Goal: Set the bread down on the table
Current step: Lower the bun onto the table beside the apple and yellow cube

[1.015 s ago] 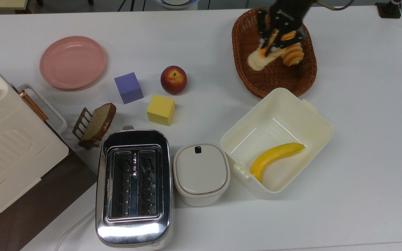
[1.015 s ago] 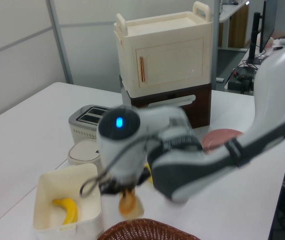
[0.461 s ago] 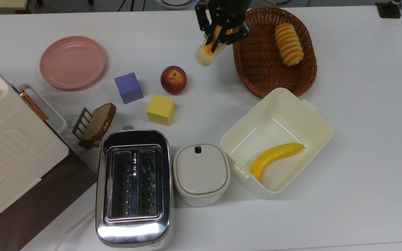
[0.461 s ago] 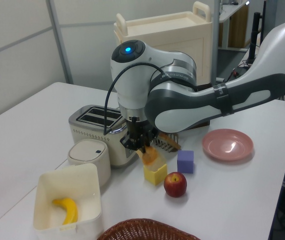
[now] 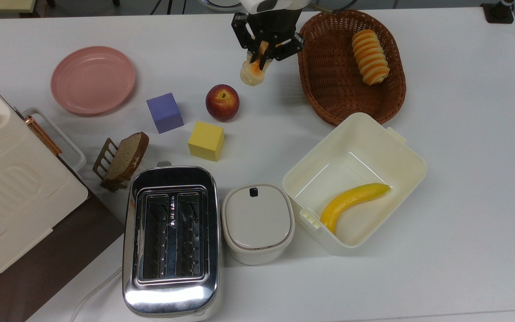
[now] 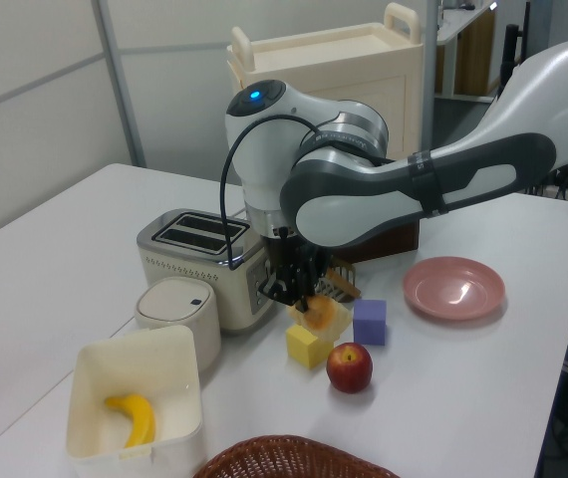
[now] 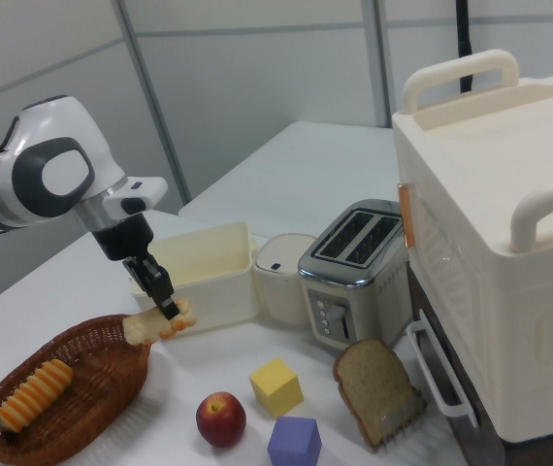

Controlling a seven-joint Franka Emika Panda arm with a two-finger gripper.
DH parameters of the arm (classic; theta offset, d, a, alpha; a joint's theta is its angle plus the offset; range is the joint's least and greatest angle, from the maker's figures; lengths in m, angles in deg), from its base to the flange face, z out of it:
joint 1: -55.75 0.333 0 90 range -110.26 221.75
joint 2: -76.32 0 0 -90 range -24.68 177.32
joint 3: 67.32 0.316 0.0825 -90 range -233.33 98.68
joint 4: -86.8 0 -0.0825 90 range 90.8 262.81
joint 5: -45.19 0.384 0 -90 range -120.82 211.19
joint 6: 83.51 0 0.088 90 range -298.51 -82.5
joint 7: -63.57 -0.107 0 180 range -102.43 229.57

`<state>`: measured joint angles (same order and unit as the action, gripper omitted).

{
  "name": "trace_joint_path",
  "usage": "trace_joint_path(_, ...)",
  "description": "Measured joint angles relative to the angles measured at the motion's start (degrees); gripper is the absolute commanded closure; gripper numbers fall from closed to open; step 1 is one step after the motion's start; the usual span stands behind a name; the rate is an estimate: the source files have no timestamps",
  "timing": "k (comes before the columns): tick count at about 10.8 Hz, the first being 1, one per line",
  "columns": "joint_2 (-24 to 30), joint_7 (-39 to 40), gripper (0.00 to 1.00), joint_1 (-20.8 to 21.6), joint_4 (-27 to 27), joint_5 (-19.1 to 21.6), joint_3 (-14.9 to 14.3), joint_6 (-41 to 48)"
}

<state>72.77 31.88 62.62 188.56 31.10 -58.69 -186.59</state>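
Gripper [image 5: 261, 57] clamping bread [image 5: 252, 73] between closed fingers, bun hanging above table [image 5: 463, 134], not resting on it. Since half-second earlier, bread travelling farther from basket [image 5: 329, 103] toward 9 o'clock in top view, now sitting at 1 o'clock of apple [image 5: 222, 102]. Carry phase nearly finishing, judging lowering and release coming next

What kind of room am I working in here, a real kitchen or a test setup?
Most likely a lab or office test bench, not a kitchen. A plain white table holds toy-like props: coloured blocks and a ridged roll in a wicker basket. Grey partition walls stand behind it, and a monitor desk stands nearby.
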Motion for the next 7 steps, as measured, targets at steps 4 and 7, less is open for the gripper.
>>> trace_joint_path(4, -2.61, -1.61, 0.34, -0.88, -2.33, 0.02, -1.43, -0.27)
trace_joint_path(7, -3.59, -4.1, 0.0, -1.0, -3.52, 0.02, -1.85, -2.17)
